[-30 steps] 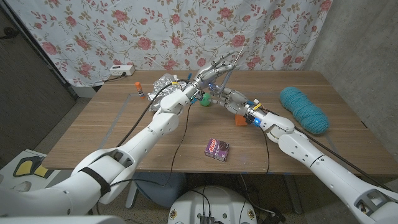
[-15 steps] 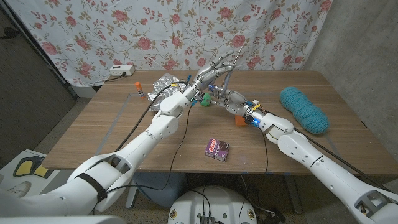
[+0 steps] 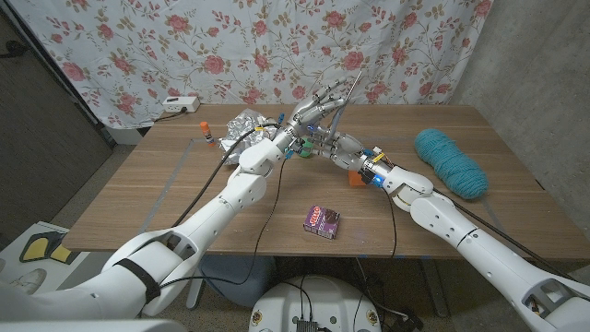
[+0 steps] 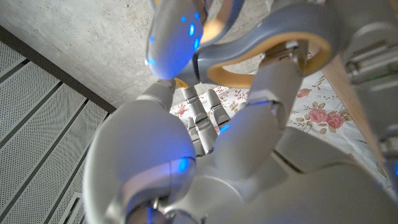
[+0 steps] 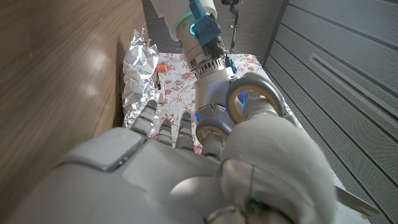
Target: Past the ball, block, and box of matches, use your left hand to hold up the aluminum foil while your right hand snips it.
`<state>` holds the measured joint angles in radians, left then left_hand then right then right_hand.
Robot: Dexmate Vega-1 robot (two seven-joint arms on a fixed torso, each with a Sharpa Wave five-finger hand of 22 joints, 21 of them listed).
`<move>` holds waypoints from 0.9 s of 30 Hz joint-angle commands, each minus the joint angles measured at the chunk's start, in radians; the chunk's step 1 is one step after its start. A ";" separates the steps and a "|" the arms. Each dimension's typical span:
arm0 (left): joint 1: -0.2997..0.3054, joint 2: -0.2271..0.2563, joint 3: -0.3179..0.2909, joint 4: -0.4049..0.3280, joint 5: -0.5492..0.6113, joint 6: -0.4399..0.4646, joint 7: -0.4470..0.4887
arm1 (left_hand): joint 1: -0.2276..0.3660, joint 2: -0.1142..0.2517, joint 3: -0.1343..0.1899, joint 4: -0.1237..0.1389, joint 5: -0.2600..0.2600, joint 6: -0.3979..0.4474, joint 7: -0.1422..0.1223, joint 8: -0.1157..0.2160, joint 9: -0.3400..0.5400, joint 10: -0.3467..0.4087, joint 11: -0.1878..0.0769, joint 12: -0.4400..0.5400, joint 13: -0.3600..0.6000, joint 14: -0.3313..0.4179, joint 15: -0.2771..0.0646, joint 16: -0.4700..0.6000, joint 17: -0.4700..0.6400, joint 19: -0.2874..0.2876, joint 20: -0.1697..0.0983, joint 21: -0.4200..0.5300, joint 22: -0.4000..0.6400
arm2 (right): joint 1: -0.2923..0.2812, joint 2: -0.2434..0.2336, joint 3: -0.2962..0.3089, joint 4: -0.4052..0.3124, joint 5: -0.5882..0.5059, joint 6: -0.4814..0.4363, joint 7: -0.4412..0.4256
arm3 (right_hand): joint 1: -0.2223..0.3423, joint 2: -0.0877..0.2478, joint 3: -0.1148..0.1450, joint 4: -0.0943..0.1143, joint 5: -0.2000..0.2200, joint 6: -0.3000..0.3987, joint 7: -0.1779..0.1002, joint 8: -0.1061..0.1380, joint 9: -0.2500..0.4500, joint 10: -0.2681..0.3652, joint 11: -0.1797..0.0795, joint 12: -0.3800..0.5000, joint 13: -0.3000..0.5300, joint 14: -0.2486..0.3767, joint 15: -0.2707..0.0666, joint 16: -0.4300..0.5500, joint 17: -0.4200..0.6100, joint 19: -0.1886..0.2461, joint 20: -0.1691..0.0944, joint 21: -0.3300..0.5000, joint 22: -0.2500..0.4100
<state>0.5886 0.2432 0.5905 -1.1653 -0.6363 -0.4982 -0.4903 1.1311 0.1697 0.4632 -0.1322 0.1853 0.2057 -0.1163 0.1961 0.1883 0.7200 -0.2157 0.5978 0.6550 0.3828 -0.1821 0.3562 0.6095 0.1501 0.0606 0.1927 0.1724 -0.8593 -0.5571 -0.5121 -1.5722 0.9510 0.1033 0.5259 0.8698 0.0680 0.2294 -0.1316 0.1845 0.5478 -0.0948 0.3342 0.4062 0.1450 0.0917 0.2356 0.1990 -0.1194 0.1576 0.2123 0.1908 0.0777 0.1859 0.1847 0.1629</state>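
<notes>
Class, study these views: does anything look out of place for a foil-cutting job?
Yes. The crumpled aluminium foil lies on the wooden table, unlifted, while the left hand and right hand cross beside it.

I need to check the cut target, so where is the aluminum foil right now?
In the head view the aluminum foil lies crumpled on the table's far left part, just left of the left hand.

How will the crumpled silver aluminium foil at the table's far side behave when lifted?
The crumpled silver aluminium foil is creased into a thin-looking wad, so it is probably very light. It likely dents under finger pressure and keeps its new shape. Its creased surface probably resists slipping.
</notes>
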 commanded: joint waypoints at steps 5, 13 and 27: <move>-0.015 -0.010 0.006 0.024 0.000 -0.008 -0.014 | 0.007 0.011 0.005 -0.003 0.007 0.009 -0.002 0.003 0.004 0.017 -0.010 0.002 0.001 0.040 -0.035 0.004 0.006 0.007 0.000 0.005 0.002 | 0.006 -0.007 -0.004 0.008 0.003 -0.006 0.038 | 0.027 0.012 0.009 -0.016 0.004 -0.019 -0.016 0.001 0.021 0.086 -0.037 0.029 0.009 0.041 -0.012 0.011 -0.001 0.009 0.006 0.002 0.003; -0.018 -0.004 0.003 0.019 0.008 -0.011 -0.007 | 0.007 0.011 0.005 -0.003 0.007 0.010 -0.002 0.003 0.004 0.019 -0.010 0.003 0.002 0.040 -0.034 0.003 0.007 0.007 -0.001 0.005 0.002 | -0.002 0.003 0.000 0.007 0.006 0.002 0.023 | 0.039 0.035 0.012 -0.013 0.007 -0.023 -0.039 0.003 0.062 0.125 -0.138 0.061 0.079 0.146 -0.153 0.040 0.011 0.183 -0.111 0.042 0.011; -0.011 0.003 0.001 0.008 0.007 -0.008 -0.004 | 0.007 0.011 0.004 -0.003 0.007 0.012 -0.003 0.002 0.004 0.018 -0.010 0.001 0.002 0.040 -0.034 0.002 0.008 0.006 0.000 0.004 0.002 | -0.016 0.026 0.011 0.016 0.053 0.000 0.025 | 0.047 0.072 -0.019 -0.014 0.004 0.090 -0.026 0.045 0.137 0.266 -0.209 0.348 0.365 0.450 -0.344 0.332 0.328 0.449 -0.200 0.209 0.101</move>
<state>0.5729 0.2391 0.5946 -1.1481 -0.6286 -0.5066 -0.4973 1.1323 0.1684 0.4629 -0.1323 0.1855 0.2091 -0.1195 0.1961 0.1884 0.7219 -0.2138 0.5977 0.6580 0.3847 -0.1804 0.3562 0.6142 0.1500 0.0607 0.1927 0.1724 -0.8609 -0.5555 -0.5129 -1.5664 0.9571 0.0993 0.5462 0.8976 0.1217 0.2403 -0.1419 0.1887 0.5321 -0.1396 0.3342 0.4848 0.2286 0.0010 0.3508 0.3483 0.0885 -0.0359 0.2973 0.2396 0.3281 0.0678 0.2389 0.1795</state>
